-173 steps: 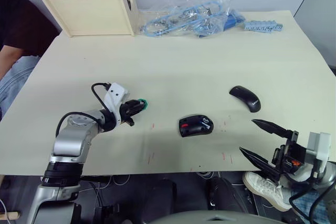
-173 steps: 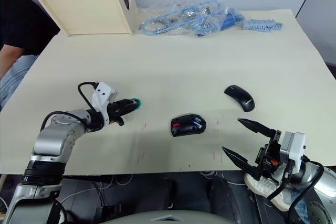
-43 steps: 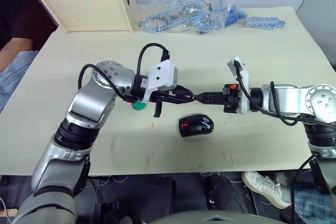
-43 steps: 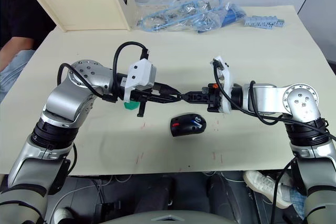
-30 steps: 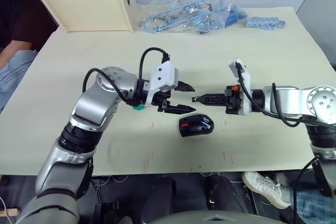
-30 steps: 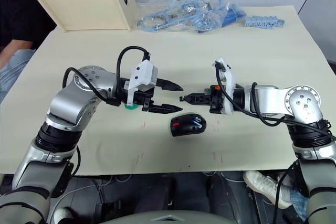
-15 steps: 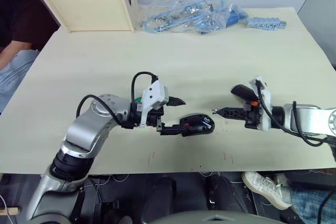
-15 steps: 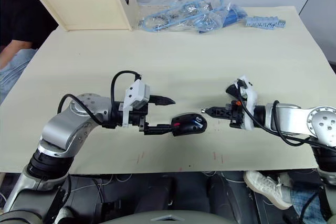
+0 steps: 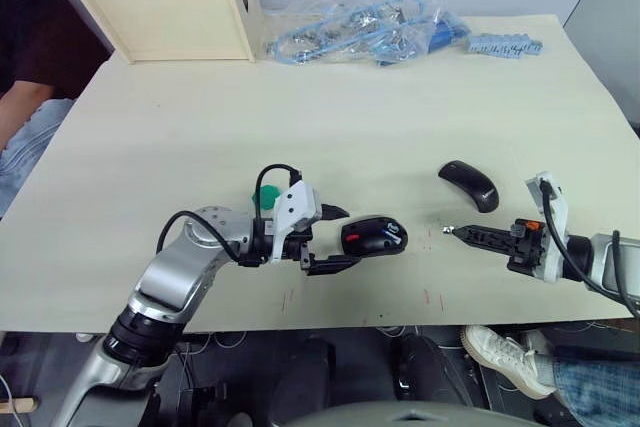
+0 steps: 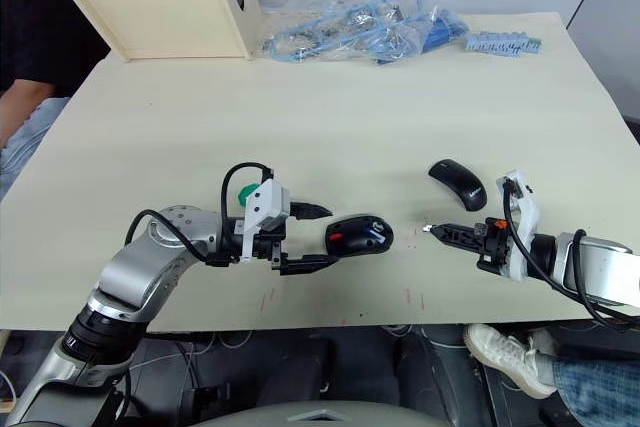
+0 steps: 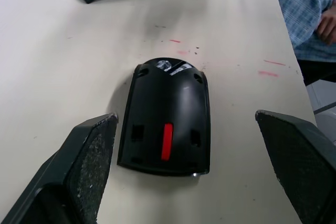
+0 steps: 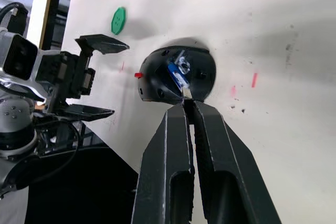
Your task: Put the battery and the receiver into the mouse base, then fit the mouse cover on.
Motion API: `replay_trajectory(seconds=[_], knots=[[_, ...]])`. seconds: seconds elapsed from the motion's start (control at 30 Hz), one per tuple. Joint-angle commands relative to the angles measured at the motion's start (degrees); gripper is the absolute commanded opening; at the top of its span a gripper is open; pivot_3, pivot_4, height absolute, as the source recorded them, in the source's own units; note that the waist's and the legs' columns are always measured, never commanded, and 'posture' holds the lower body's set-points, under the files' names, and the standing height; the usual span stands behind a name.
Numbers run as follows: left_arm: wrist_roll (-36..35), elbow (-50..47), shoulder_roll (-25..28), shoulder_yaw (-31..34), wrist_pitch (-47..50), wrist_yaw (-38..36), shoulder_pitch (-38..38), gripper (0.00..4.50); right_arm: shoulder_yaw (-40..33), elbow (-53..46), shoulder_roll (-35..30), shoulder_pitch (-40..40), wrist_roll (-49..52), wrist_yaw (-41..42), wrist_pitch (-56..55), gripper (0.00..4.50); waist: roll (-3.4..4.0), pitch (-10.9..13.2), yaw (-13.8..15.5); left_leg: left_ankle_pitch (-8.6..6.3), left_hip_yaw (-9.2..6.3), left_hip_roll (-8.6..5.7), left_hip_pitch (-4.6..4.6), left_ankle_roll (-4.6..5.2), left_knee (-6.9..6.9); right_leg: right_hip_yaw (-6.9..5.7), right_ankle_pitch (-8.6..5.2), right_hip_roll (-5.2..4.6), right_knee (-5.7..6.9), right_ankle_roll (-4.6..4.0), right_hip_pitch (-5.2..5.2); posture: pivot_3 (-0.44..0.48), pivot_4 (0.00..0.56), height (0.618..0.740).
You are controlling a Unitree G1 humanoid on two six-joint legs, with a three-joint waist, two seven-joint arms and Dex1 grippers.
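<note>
So from where I'm standing, the mouse base (image 9: 374, 236) sits near the front edge of the table (image 9: 400, 107), roughly in the middle, and the left gripper (image 9: 331, 239) has its fingers spread wide just off the base's left end, one finger on each side of that end but not touching it as far as I can tell. The right gripper (image 10: 432, 230) is off to the right of the base, apart from it, fingers pressed together on something tiny and silvery at the tips, which I'd guess is the receiver (image 10: 427, 229), though it's too small to be sure. The mouse cover (image 9: 467, 185) lies on the table a bit behind the right gripper, nobody touching it. There's a blue-and-white bit inside the base's open top in the right wrist view that could be the battery (image 12: 176, 74). Handling-wise, I reckon the base is light, hard plastic and slick, so it'll skate if pushed; squeezing it across its two long sides looks like the sane grip. The receiver is fiddly and easy to drop.
</note>
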Motion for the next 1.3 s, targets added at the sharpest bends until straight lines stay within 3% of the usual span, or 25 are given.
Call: replay_trajectory(seconds=[0.03, 0.67, 1.3], knots=[[1.57, 1.70, -0.60, -0.73, -3.41, -0.55, -0.38, 4.44, -3.66, -2.54, -0.80, 2.36, 1.07, 0.96, -2.41, 0.00, 0.00, 0.00, -0.03, 0.00, -0.01, 0.01, -0.01, 0.00, -0.01, -0.01, 0.00, 0.02, -0.01, 0.00, 0.00, 0.000, 0.150, 0.740], [7.56, 10.23, -6.03, -5.51, -9.74, -1.24, -4.32, 4.44, -6.51, -3.98, -2.38, 9.69, 1.06, 1.99, -5.20, 0.00, -0.01, 0.00, 0.09, 0.00, 0.02, 0.00, -0.01, 0.00, 0.01, 0.03, 0.00, 0.01, 0.00, 0.00, 0.00, 0.000, 0.150, 0.740], [10.31, 10.39, -9.04, -7.54, -7.86, -0.51, -6.89, 4.44, -6.67, -5.23, -2.35, 11.74, 1.07, 1.64, -6.73, 0.00, -0.01, 0.00, 0.06, 0.00, 0.03, 0.00, 0.00, 0.00, 0.02, 0.04, 0.01, 0.01, 0.00, 0.01, 0.01, 0.000, 0.150, 0.740]])
